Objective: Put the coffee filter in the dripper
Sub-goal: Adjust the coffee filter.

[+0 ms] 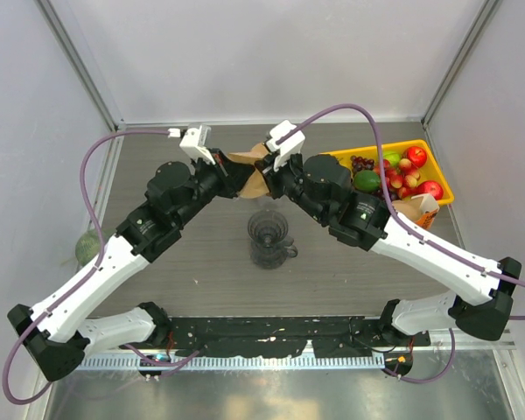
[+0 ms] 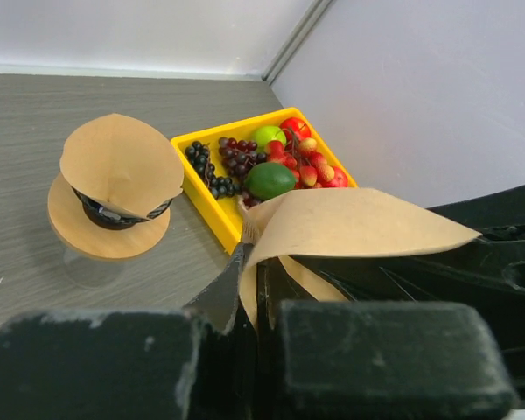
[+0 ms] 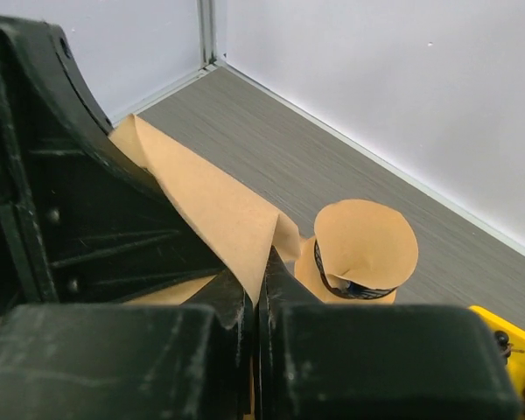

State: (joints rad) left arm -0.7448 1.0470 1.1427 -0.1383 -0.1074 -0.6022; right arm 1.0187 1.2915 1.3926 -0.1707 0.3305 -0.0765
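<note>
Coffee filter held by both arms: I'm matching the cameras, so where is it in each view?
Top external: coffee filter at upper centre.
Left wrist: right of centre.
Right wrist: left of centre.
Shared landmark: yellow fruit tray.

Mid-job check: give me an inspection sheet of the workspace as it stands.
Surface: grey wood-grain table; no spills seen.
Job's things: filter held in the air between both arms; glass dripper upright mid-table, no filter in it.
Clutter: yellow fruit tray far right; brown carton beside it; filter holder with a filter on top.
Grippers: left jaws shut on the filter; right jaws shut on the filter.
Cables: purple cables loop off both arms, clear of the dripper.
Surroundings: white enclosure walls; unidentified green object past the table's left edge.
</note>
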